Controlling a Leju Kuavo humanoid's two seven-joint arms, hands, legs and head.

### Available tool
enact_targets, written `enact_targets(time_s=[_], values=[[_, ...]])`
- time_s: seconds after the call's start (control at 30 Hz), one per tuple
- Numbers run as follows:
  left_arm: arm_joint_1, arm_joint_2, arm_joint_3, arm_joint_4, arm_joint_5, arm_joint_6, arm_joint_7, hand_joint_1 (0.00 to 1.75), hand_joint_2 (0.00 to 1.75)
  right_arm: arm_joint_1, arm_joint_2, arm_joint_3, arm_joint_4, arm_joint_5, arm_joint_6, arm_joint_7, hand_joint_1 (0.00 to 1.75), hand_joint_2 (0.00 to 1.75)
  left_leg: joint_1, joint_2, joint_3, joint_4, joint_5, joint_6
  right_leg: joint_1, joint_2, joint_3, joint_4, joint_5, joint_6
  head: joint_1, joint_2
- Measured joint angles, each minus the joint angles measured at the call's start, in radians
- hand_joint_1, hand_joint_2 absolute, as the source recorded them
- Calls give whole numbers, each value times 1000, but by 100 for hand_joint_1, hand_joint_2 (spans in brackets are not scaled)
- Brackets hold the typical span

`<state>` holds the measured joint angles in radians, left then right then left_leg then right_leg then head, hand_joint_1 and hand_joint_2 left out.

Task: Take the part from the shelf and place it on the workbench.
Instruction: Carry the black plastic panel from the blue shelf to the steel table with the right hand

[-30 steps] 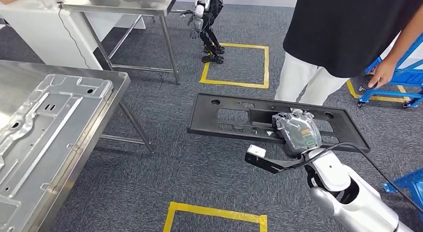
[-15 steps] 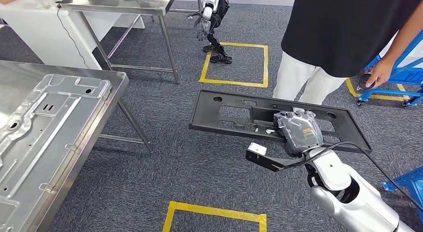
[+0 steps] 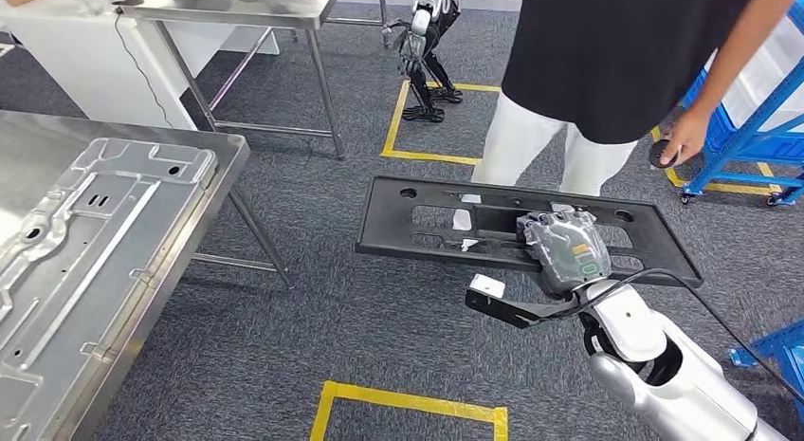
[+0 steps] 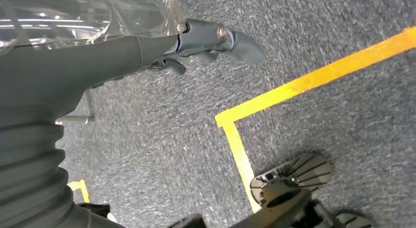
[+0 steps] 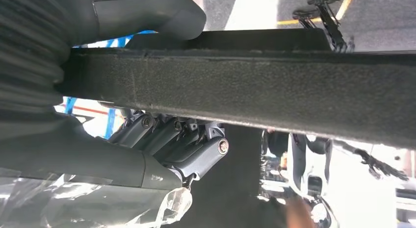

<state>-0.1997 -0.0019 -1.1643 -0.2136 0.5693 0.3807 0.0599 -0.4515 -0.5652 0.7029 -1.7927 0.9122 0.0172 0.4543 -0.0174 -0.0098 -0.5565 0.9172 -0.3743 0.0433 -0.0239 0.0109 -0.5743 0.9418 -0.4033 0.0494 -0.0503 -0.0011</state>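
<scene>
The right hand (image 3: 567,253) grips a long black plastic panel (image 3: 427,223), the part in this task, and carries it flat and roughly level above the grey carpet (image 3: 313,308). The hold sits toward the panel's right end, so most of its length reaches out to the left, unsupported; keeping it level probably stops it from twisting out of the grasp. In the right wrist view the thumb (image 5: 147,12) lies on one face of the panel's edge (image 5: 245,86) and the darker fingers (image 5: 196,149) curl against the other, closed firmly on it.

The left hand (image 4: 147,46) hangs over the carpet beside a yellow tape line (image 4: 314,78), its fingers open and extended and holding nothing.

The steel workbench (image 3: 223,161) stands to the left, well apart from the panel, and already bears a large stamped metal plate (image 3: 85,232) that covers much of its top. The panel is not yet over the bench, so the carry is judged about midway. A person in a black shirt (image 3: 616,52) stands just beyond the panel's far edge, near enough to matter if the long end swings.
</scene>
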Motion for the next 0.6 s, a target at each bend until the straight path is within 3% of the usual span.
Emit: enact_targets(time_s=[0.1,0.13,0.23,0.27,0.3,0.33,0.4,0.47,0.6], values=[[2,0,0,0,0,0,0,0,175,0,0,0,0,0,0,0,175,175,5,1,-12,25,-20,-10,0,-1,-2,-1,4,-15,-1,0],[1,0,0,0,0,0,0,0,175,-1,0,0,0,0,0,0,175,175,7,2,-30,69,-47,-16,-1,-1,-2,-2,5,-19,-1,0],[2,-1,0,0,0,0,0,0,175,-1,0,0,0,0,0,0,175,175,13,3,-129,288,-142,-29,2,-3,-2,-2,5,-24,-2,0],[2,-1,0,0,0,0,0,0,175,-1,0,0,0,0,0,0,175,175,13,3,-150,329,-151,-28,3,-3,-2,-2,5,-24,-3,0],[3,-1,0,0,0,0,0,0,175,-1,0,0,0,0,0,0,175,175,12,3,-153,331,-142,-25,3,-3,-1,-2,5,-25,-3,0],[3,-1,0,0,0,0,0,0,175,-1,0,0,0,0,0,0,175,175,11,3,-133,285,-112,-20,4,-2,1,-2,4,-25,-3,0],[1,0,0,0,0,0,0,0,175,-2,0,0,0,0,0,0,175,175,3,4,-57,123,-37,-5,4,-2,5,-3,3,-25,-3,0],[-2,0,0,0,0,0,0,0,175,-1,0,-1,0,0,0,0,175,175,-8,4,-8,12,2,7,3,-1,3,-5,4,-22,-2,0],[-1,0,0,0,0,0,0,0,175,0,-1,-1,0,0,0,0,175,175,-8,4,6,-24,14,18,1,-3,-4,1,-6,-8,-2,0]])
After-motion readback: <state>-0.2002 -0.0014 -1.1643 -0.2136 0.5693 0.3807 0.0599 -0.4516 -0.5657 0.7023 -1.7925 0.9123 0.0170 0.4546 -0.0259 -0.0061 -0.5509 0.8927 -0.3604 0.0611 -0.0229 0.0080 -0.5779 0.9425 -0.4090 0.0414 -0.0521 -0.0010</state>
